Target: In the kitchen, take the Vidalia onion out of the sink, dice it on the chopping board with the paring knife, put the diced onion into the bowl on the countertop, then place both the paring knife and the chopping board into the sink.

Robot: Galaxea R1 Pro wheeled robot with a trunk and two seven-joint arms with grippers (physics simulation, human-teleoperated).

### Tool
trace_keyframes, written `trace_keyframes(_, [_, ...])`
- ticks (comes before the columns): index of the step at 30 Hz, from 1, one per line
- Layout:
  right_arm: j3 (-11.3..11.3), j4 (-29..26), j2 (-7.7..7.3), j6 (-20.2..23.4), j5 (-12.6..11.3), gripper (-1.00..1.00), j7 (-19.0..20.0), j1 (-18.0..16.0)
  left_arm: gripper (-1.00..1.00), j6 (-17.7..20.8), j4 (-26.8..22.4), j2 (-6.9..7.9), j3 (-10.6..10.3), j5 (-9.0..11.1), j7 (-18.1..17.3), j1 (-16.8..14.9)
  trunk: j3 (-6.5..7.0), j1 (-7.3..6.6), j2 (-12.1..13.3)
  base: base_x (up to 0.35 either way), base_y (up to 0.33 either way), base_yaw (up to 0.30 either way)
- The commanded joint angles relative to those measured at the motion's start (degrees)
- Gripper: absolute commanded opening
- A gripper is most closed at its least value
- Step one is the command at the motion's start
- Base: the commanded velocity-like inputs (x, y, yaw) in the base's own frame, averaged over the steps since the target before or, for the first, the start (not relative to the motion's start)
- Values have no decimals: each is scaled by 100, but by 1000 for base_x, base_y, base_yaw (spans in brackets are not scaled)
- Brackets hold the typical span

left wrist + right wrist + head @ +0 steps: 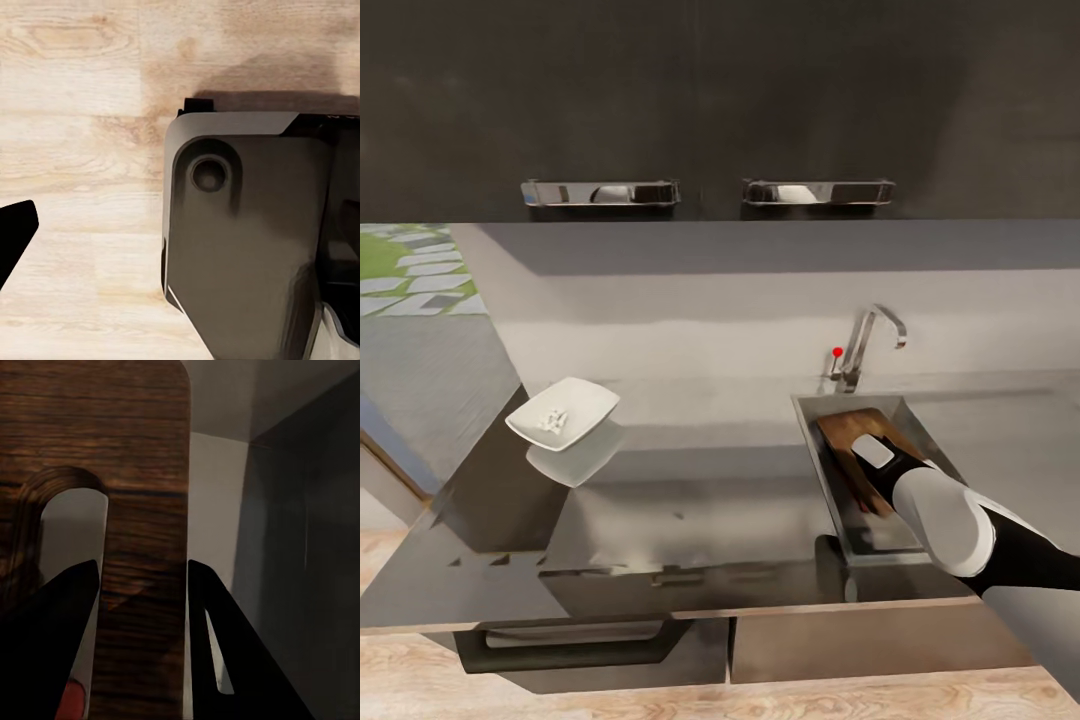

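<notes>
The dark brown chopping board (848, 428) lies tilted inside the grey sink (809, 424), slot end towards my right arm. In the right wrist view my right gripper (142, 566) is shut on the strip of board (112, 435) between its slot and its edge. A small red patch (72, 702) shows under the board; it may be the paring knife's handle. The white bowl (585, 400) stands on the countertop (690, 480) at the left with pale diced onion (553, 418) in it. One black finger (16, 238) of my left gripper hangs over the pale wood floor.
A chrome tap (868, 340) with a red knob rises behind the sink. Black upper cabinets (710, 100) with chrome handles hang above the counter. A dark drawer front (575, 645) sits under the counter edge. The robot's grey base (247, 240) lies beside the left arm.
</notes>
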Motion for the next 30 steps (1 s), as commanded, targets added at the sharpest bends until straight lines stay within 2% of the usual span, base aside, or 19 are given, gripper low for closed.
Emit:
trace_keyframes(1, [36, 2, -5, -54, -59, -100, -2, -5, 100, -30, 18, -4, -34, 17, -1, -7, -10, 3, -10, 13, 4, 0])
trace_keyframes(16, [27, 4, -24, -54, -59, -100, 0, 37, 100, -21, 18, -4, -34, 17, -1, -7, -63, 3, -10, 1, 1, 0])
trace_keyframes(30, [26, 2, -186, -54, -115, -100, 29, 166, 100, -21, 18, -4, -34, 17, -1, -3, -189, 3, -10, 0, 0, 0])
